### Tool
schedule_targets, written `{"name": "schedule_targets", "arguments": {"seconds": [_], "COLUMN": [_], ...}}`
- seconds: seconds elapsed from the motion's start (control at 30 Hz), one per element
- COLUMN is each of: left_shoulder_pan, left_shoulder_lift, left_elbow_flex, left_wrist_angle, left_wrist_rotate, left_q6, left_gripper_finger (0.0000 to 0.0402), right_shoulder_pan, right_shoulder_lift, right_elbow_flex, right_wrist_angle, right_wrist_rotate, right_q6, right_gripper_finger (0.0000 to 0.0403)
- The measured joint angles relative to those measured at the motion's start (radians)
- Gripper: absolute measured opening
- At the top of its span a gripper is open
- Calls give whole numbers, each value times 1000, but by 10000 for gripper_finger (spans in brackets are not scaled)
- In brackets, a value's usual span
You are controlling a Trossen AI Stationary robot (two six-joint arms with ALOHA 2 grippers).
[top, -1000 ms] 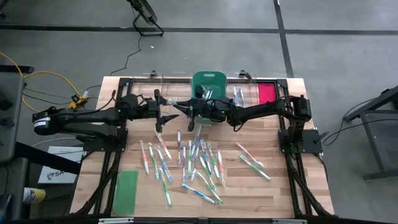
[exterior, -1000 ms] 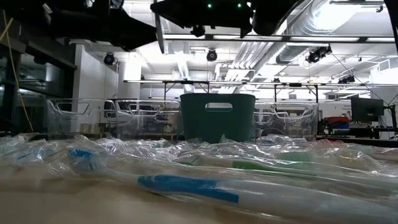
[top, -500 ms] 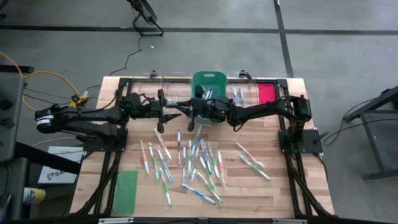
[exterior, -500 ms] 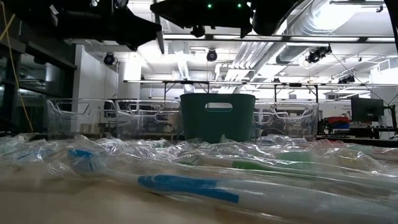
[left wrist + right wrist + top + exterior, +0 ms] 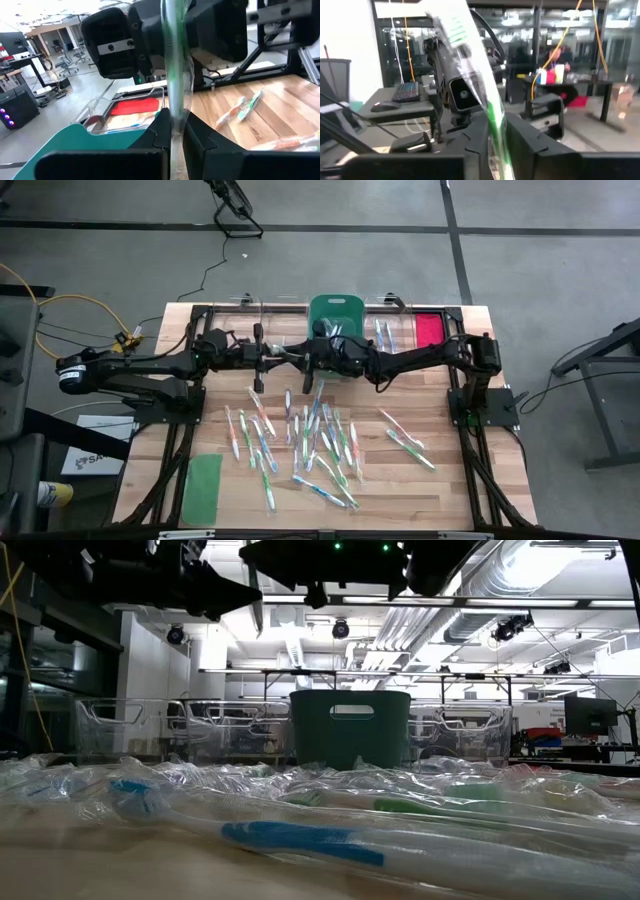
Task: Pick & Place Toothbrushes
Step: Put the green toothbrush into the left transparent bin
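Note:
One toothbrush (image 5: pixel 173 75) in a clear wrapper, with a green accent, stands roughly upright in the air between my two grippers, which face each other in front of the green bin (image 5: pixel 335 310). My left gripper (image 5: pixel 175 127) is shut on it. From the other side my right gripper (image 5: pixel 498 132) also has it between its fingers. The right gripper's dark body (image 5: pixel 125 42) shows right behind the toothbrush in the left wrist view. Many more toothbrushes (image 5: pixel 315 435) lie scattered on the wooden table. My left gripper pinches the toothbrush's handle (image 5: pixel 176 112) between its two fingers. They come level from the table's left side and lie across the handle. The toothbrush is clear of the table, its length rising above the fingers. My right gripper has the toothbrush's green-marked handle (image 5: pixel 494 116) between its two fingers, coming about level from the table's right and lying across it. The toothbrush leans slightly, and its wrapped end (image 5: pixel 451 25) rises above the fingers. Whether both fingers still press on it does not show.
Clear bins (image 5: pixel 130 728) (image 5: pixel 462 730) stand beside the green bin along the far edge; the right one holds a few toothbrushes (image 5: pixel 383 335). A red-pink lid (image 5: pixel 428 328) lies at the far right and a green lid (image 5: pixel 203 488) at the near left.
My left gripper's fingers stood wide apart around the toothbrush a second ago and have closed onto it. Both arms have stayed in place, and the toothbrush has stayed in the air between them.

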Motion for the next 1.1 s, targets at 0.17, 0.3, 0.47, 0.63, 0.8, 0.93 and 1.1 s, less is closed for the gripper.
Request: {"name": "schedule_targets", "arguments": {"seconds": [0.17,0.3,0.47,0.63,0.8,0.93,1.1], "left_shoulder_pan": [0,0,44,132,234,297,353], "left_shoulder_lift": [0,-2,-59,-170,-249,-231,-154], "left_elbow_flex": [0,0,-2,-2,-2,-2,36], "left_wrist_angle": [-12,-41,-132,-288,-401,-410,-490], "left_wrist_rotate": [4,4,4,4,-43,-133,-264], "left_q6": [38,86,183,297,349,356,358], "left_gripper_finger": [13,13,13,13,13,13,13], "right_shoulder_pan": [0,7,29,65,106,132,151], "right_shoulder_lift": [-33,-89,-194,-259,-283,-280,-275], "right_elbow_flex": [0,0,1,0,1,0,0], "right_wrist_angle": [-60,-154,-338,-516,-606,-665,-742], "right_wrist_rotate": [1,6,9,10,102,171,253], "right_q6": [65,73,69,70,69,69,91], "right_gripper_finger": [132,198,257,276,273,271,270]}}
